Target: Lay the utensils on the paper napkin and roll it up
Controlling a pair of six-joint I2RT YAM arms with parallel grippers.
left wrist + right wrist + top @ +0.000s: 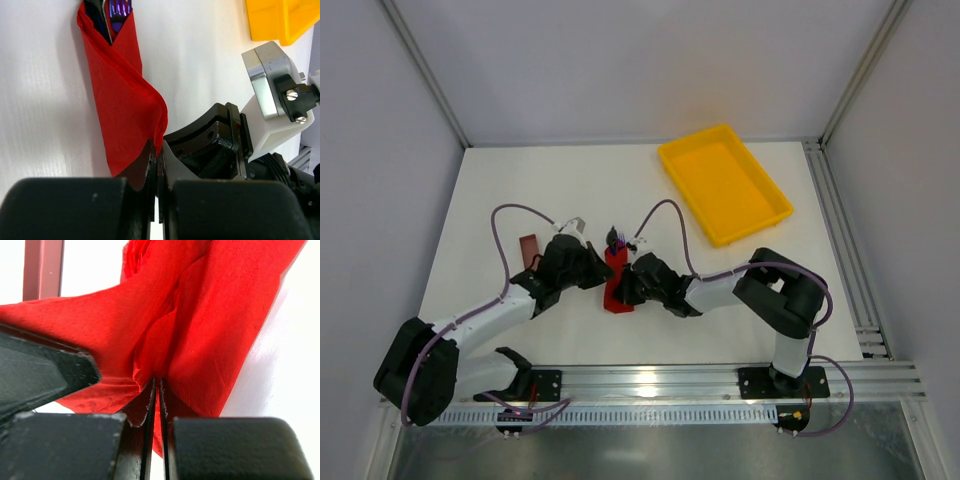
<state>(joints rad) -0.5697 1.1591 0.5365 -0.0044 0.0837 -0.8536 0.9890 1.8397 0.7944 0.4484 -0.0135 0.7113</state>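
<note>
The red paper napkin (616,283) lies folded into a narrow bundle in the middle of the table. It also shows in the left wrist view (120,95) and the right wrist view (200,325). The black and blue-purple utensils (112,12) poke out of its far end (615,238); the rest of them is hidden inside. My left gripper (600,272) is shut on a fold of the napkin at its left side (157,150). My right gripper (622,290) is shut on a fold at its right side (156,385).
A yellow tray (723,182) stands at the back right, its corner also in the left wrist view (280,20). A small brownish-red block (528,249) lies left of my left gripper and shows in the right wrist view (42,267).
</note>
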